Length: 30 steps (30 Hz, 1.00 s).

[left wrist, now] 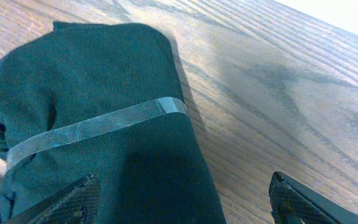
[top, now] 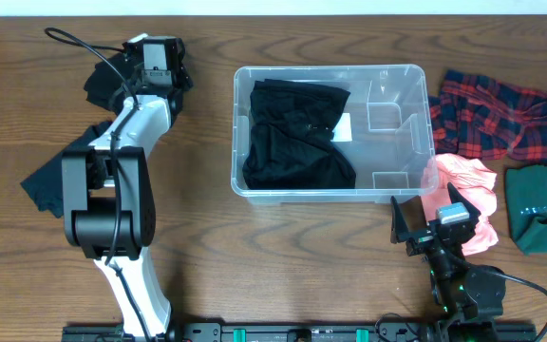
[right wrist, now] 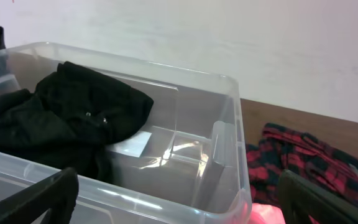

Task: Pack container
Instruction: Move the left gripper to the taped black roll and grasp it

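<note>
The container [top: 392,142] sat mid-bench [top: 273,256], with a black garment [top: 297,133] heaped in its left half. Well off to the container's left, my left jaws stood spread wide above a rolled dark green cloth [left wrist: 98,81] banded with clear tape [left wrist: 98,124], pinching nothing. Just past the container's near right corner, my right jaws gaped wide and empty, above a pink cloth [top: 468,180]. Right of the container lay a red plaid shirt [top: 501,114] and a green fold [top: 539,209].
</note>
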Tool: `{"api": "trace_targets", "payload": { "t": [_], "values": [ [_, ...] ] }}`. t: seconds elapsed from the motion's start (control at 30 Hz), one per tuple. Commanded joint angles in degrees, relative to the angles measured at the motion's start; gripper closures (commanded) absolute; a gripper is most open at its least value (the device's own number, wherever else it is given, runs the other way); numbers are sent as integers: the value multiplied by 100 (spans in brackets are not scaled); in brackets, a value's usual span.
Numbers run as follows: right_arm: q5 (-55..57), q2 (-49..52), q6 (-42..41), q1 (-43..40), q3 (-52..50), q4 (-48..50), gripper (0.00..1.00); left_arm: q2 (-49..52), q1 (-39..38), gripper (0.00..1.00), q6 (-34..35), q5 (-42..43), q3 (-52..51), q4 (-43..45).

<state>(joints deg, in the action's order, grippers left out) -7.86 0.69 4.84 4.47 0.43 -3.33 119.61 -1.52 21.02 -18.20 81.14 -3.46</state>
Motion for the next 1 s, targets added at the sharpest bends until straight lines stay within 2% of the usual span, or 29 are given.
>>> {"api": "trace_targets", "payload": {
  "t": [0.0, 0.53, 0.97],
  "values": [
    [35, -31, 55, -59, -11, -20, 1, 164, 87, 14, 20, -59, -15, 140],
    [35, -31, 57, -59, -11, -20, 1, 610, 162, 14, 70, -232, -15, 192],
    [35, -31, 55, -59, -11, -20, 1, 610, 162, 14, 44, -249, -15, -557]
  ]
}}
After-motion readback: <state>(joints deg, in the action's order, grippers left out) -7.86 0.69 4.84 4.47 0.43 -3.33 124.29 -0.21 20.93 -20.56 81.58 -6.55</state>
